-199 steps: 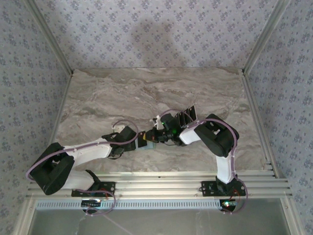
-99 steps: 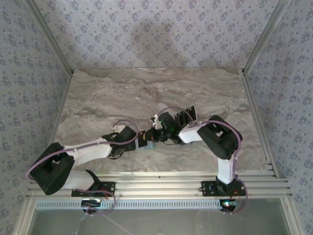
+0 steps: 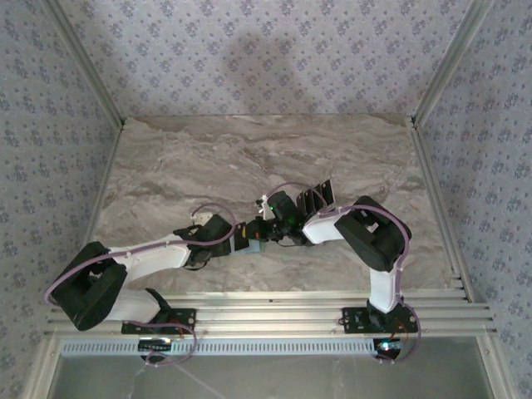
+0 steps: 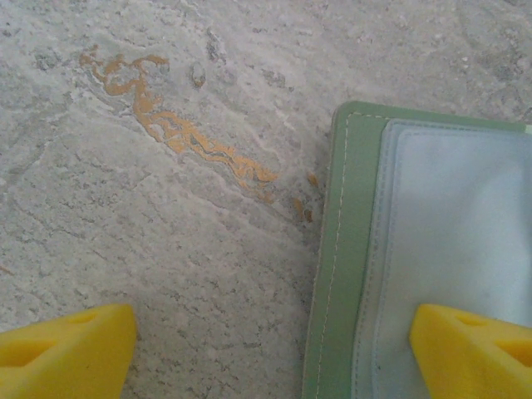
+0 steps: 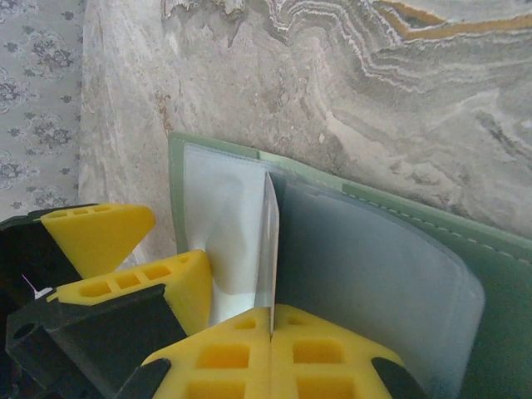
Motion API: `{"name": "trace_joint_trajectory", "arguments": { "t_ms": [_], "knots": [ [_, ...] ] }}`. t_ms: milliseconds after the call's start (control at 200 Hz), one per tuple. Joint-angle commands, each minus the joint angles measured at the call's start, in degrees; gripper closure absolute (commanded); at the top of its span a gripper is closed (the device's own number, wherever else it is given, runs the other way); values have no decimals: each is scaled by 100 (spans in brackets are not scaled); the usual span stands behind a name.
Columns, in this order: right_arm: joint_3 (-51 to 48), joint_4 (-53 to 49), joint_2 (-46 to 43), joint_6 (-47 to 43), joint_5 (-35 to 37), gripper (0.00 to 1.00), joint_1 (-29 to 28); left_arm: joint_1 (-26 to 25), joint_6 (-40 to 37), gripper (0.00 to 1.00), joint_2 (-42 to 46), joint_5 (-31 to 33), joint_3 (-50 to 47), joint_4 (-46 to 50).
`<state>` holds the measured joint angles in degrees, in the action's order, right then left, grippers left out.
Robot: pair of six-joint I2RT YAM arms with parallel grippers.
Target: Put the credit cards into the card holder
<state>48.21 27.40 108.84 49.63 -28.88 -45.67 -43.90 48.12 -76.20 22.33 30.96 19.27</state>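
The card holder [image 4: 349, 249] lies open on the marble, sage green with a pale clear pocket [image 4: 449, 224]. My left gripper [image 4: 270, 353] is open and straddles its edge: one yellow fingertip [image 4: 474, 349] rests on the pocket, the other is over bare table. My right gripper [image 5: 273, 320] is shut on a thin credit card [image 5: 269, 241] held edge-on, its far end against the holder [image 5: 499, 274] beside the grey inner flap [image 5: 374, 274]. From above, both grippers, left [image 3: 243, 237] and right [image 3: 264, 231], meet over the holder [image 3: 253, 243]. More dark credit cards [image 3: 320, 196] sit just behind the right wrist.
The marble table [image 3: 249, 158] stretches free behind and to both sides of the arms. Aluminium rails [image 3: 432, 208] and patterned walls close it in. The left gripper's yellow fingers [image 5: 100, 237] crowd the right wrist view's lower left.
The right arm has barely moved, with the card still in its jaws. The left arm has stayed put.
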Motion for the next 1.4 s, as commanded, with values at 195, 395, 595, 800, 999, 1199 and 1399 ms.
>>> {"name": "trace_joint_trajectory", "arguments": {
  "t_ms": [195,395,595,800,999,1199,1399],
  "knots": [
    [-112,212,199,403,71,100,-148,-22,49,13,-155,-45,-135,270],
    [-197,212,182,407,95,100,-161,-17,49,14,-149,-46,-142,279],
    [-337,212,129,385,130,100,-152,-17,53,13,-149,-41,-140,279],
    [-377,209,131,414,150,100,-144,-19,58,14,-158,-40,-143,269],
    [-243,127,243,425,165,100,-168,-16,57,14,-180,-36,-143,260],
    [-134,-14,285,375,180,100,-172,-28,58,14,-198,-45,-143,251],
    [-137,-411,-19,184,260,77,-145,-31,72,14,-145,-40,-142,261]
  ]
}}
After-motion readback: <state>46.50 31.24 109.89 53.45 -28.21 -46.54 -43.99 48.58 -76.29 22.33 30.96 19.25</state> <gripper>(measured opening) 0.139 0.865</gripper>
